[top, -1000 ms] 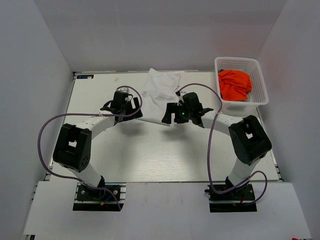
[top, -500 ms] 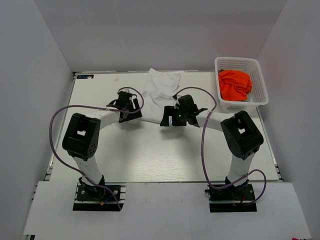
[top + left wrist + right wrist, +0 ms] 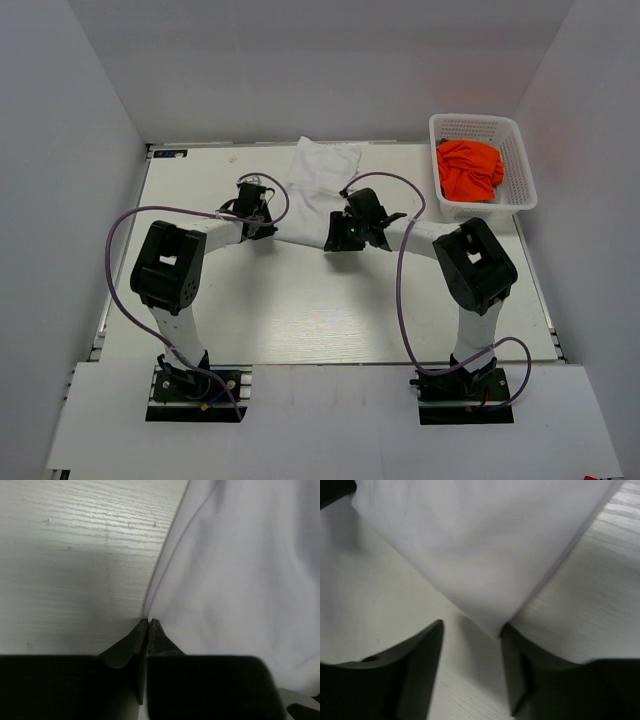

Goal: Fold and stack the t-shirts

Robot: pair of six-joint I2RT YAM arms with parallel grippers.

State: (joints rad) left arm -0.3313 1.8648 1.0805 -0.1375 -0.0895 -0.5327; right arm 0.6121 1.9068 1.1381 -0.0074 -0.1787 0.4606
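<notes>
Top view, with both wrist views. At the bench's far right corner you see a white mesh basket, and it holds the orange t-shirt, bunched in a heap. The white t-shirt lies outside the basket, spread flat on the bench at the far middle, between the two arms. Your left pincer is clenched, its tips meeting on the near left edge of the white t-shirt, low against the bench. Your right pincer is released: its fingers stand apart on either side of the shirt's near right corner, which lies between them, not gripped. A small dark label sits at the bench's far left corner, and its writing is too small to read.
</notes>
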